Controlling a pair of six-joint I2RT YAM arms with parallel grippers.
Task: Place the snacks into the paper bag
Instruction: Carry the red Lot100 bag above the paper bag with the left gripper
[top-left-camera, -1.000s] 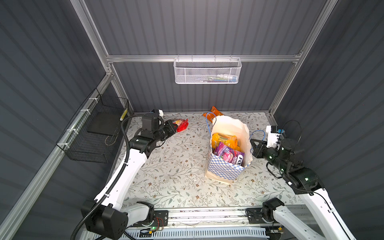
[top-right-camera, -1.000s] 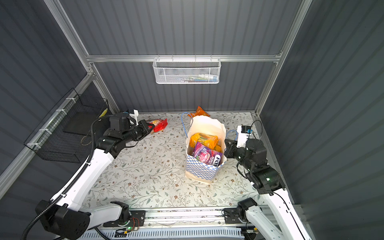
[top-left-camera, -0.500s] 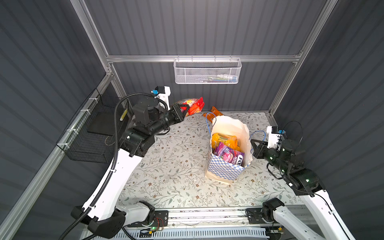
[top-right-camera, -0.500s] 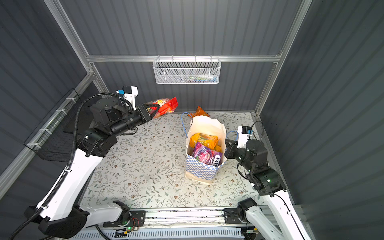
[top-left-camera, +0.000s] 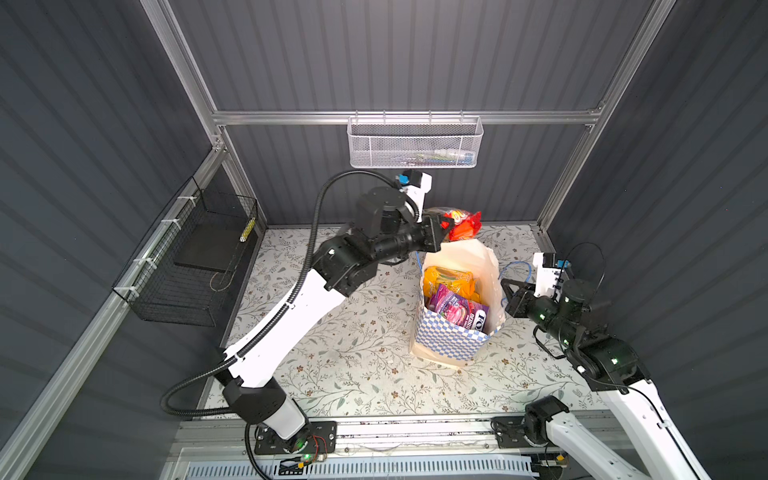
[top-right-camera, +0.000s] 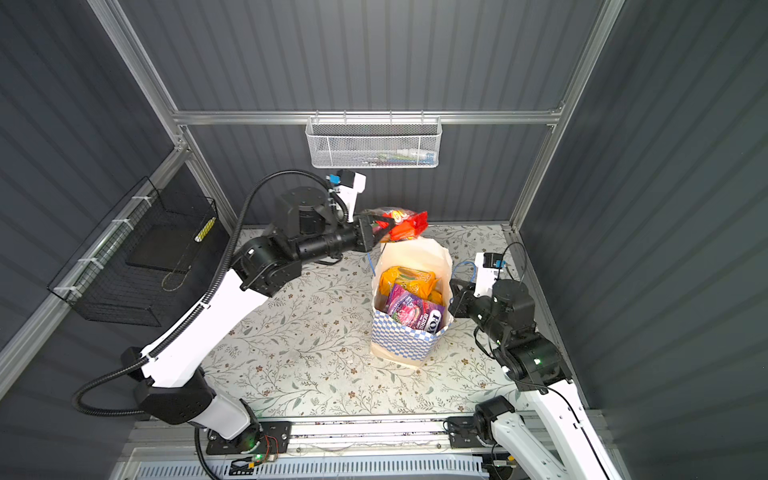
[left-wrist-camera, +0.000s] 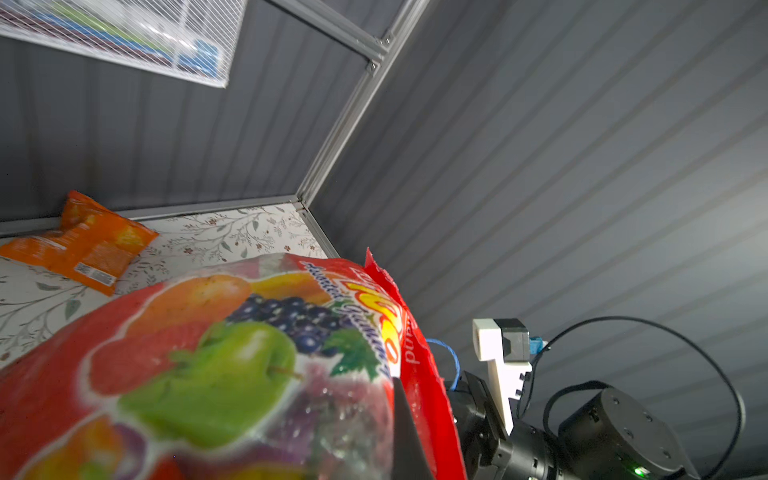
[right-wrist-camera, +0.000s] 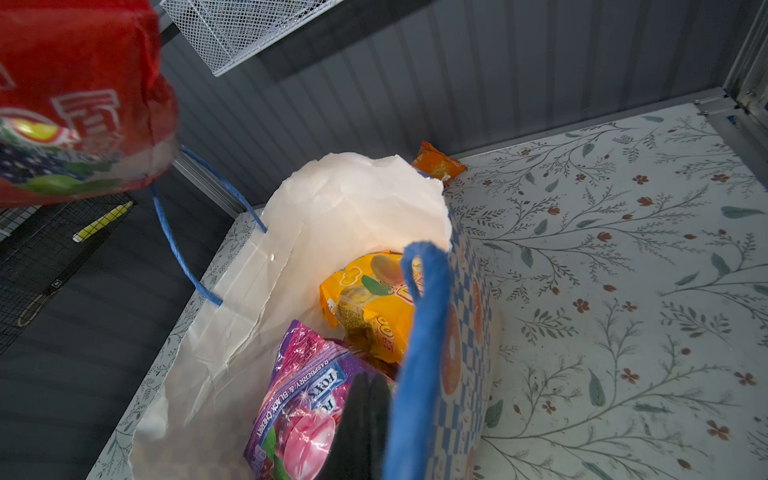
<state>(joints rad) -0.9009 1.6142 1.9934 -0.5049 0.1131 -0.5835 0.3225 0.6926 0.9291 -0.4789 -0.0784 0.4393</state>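
Two arms are reaching over the floral-patterned table (top-left-camera: 353, 353) toward the paper bag (top-left-camera: 453, 336) (top-right-camera: 405, 336) (right-wrist-camera: 332, 216). The bag is standing upright and open, just beside the right gripper (top-left-camera: 510, 291) (top-right-camera: 455, 291) and below the left gripper (top-left-camera: 444, 226) (top-right-camera: 376, 229). The left gripper is hanging in the air above the bag's far rim. It is clamping one edge of a red fruit-gummy packet (top-left-camera: 465, 224) (top-right-camera: 405, 224) (left-wrist-camera: 208, 365) (right-wrist-camera: 75, 95), which is sticking out past its fingertips.

The right gripper is sitting at the bag's side rim with its jaws pressed together. A blue cord handle (right-wrist-camera: 424, 332) is running just beside its fingertips, and I cannot tell whether the cord is being pinched.

Inside the bag, below both grippers, a yellow-orange packet (top-left-camera: 449, 280) (top-right-camera: 409, 278) (right-wrist-camera: 374, 303) is lying toward the far wall. A purple FOX'S packet (top-left-camera: 457, 313) (top-right-camera: 415, 313) (right-wrist-camera: 299, 395) is leaning in front of it, nearest the right gripper. A small orange packet (left-wrist-camera: 83, 249) (right-wrist-camera: 438, 164) is lying flat on the table behind the bag, below and beyond the left gripper.
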